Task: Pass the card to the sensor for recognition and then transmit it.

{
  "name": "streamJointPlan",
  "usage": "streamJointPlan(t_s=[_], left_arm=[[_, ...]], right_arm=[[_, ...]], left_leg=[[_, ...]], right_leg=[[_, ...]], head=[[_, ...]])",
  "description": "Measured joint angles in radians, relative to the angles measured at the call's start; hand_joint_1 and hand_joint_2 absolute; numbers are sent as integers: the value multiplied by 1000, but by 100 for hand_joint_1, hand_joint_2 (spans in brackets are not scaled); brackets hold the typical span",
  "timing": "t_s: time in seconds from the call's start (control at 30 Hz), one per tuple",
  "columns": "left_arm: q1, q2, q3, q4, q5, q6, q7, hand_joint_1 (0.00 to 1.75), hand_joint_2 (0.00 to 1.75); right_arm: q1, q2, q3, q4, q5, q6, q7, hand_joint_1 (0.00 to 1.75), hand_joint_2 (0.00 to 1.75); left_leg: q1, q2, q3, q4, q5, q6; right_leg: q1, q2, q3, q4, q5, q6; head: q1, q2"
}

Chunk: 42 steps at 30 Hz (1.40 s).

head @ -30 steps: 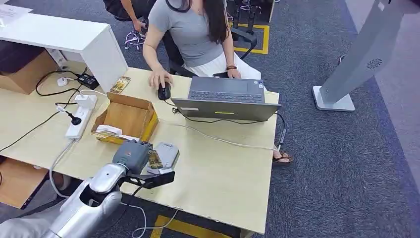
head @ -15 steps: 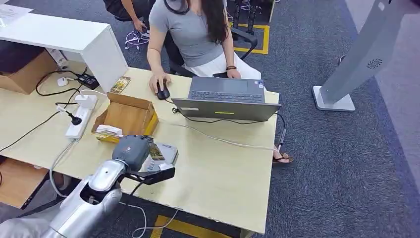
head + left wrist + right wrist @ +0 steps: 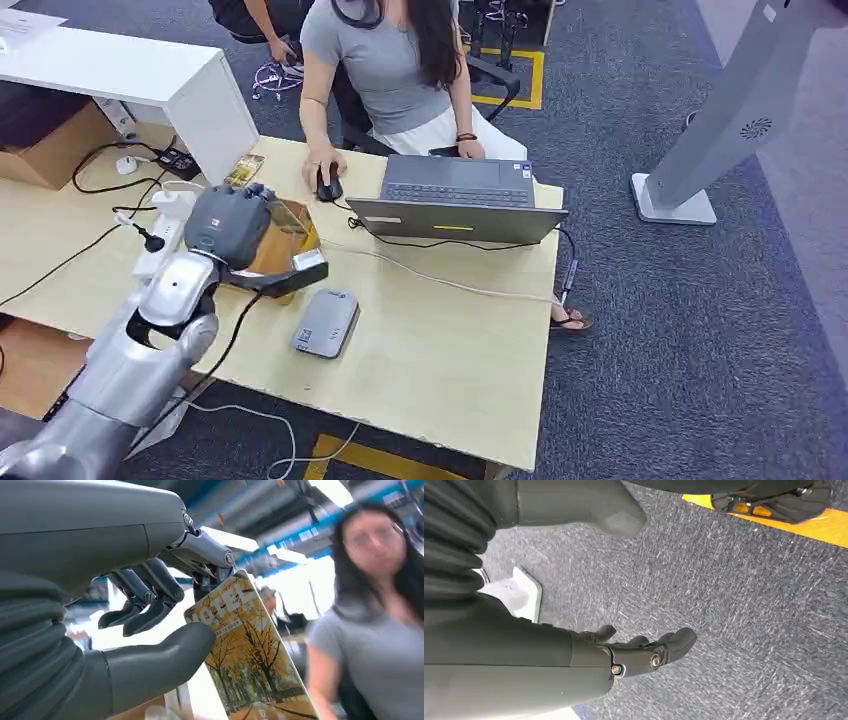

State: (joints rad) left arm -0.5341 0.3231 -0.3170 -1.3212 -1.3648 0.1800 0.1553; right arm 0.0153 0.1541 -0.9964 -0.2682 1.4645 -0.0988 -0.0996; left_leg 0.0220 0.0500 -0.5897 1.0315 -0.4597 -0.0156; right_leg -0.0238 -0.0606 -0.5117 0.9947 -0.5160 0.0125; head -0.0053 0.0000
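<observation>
Head view: cardboard box [image 3: 262,238] under left hand, laptop [image 3: 455,200] to the right.

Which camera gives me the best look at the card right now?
The left wrist view: the card sits close up, pinched by the left hand, its autumn-tree print readable. In the head view, that hand mostly hides it. The right wrist view faces carpet.
</observation>
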Motion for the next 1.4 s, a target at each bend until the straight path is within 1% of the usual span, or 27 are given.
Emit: streamJointPlan(t_s=[0.1,0.2,0.33,0.5,0.83,0.87,0.9,1.1,1.17,1.2,1.27,1.4], left_arm=[[-82,14,13,47,-41,36,0,175,175],[-136,17,24,93,-57,57,7,175,175],[-186,16,33,148,-69,62,9,175,175],[-209,12,33,178,-78,62,11,175,175],[-211,6,33,202,-85,62,18,175,175],[-212,6,33,203,-85,62,18,47,175],[-212,6,33,205,-85,62,18,0,175],[-206,1,33,209,-70,83,16,0,175],[-185,-3,34,199,-36,102,-5,0,175],[-165,-8,36,182,-20,112,-14,0,175],[-98,-18,41,104,31,113,-31,0,175],[-17,-25,46,8,52,106,-34,0,175]], right_arm=[[-6,-8,0,16,0,-4,-5,0,175],[-9,-14,0,26,0,-5,-5,0,175],[-10,-19,0,37,0,-3,4,0,175],[-10,-23,0,45,12,-1,6,0,175],[-10,-25,0,48,14,-1,10,0,175],[-10,-25,0,48,14,-1,10,0,175],[-10,-25,0,48,14,-1,10,0,175],[-10,-25,0,48,14,0,10,0,175],[-10,-25,0,48,14,2,10,0,175],[-10,-25,0,48,14,2,10,0,175],[-9,-25,-2,48,13,2,10,0,175],[-8,-25,-5,48,13,2,12,0,175]], left_leg=[[0,0,0,0,1,0],[0,0,0,0,2,0],[0,0,0,0,2,0],[0,0,0,0,2,0],[0,1,0,0,2,0],[0,1,-1,0,2,0],[0,1,-1,0,2,0],[0,1,-1,0,2,0],[0,1,-1,0,2,0],[0,1,-1,0,2,0],[0,1,-1,0,2,0],[0,1,-2,0,1,0]], right_leg=[[0,0,0,0,1,-1],[0,0,-1,0,1,0],[0,0,-1,0,1,0],[0,0,-1,0,1,0],[0,1,-1,0,1,0],[0,1,-1,0,1,0],[0,1,-1,0,1,0],[0,1,-1,0,2,0],[0,1,-1,0,2,0],[0,1,-1,0,2,0],[0,1,-1,0,1,0],[0,1,-2,0,1,0]], head=[[0,0],[0,0],[0,0],[0,0],[0,0],[0,0],[0,0],[0,0],[0,0],[0,0],[0,0],[0,0]])
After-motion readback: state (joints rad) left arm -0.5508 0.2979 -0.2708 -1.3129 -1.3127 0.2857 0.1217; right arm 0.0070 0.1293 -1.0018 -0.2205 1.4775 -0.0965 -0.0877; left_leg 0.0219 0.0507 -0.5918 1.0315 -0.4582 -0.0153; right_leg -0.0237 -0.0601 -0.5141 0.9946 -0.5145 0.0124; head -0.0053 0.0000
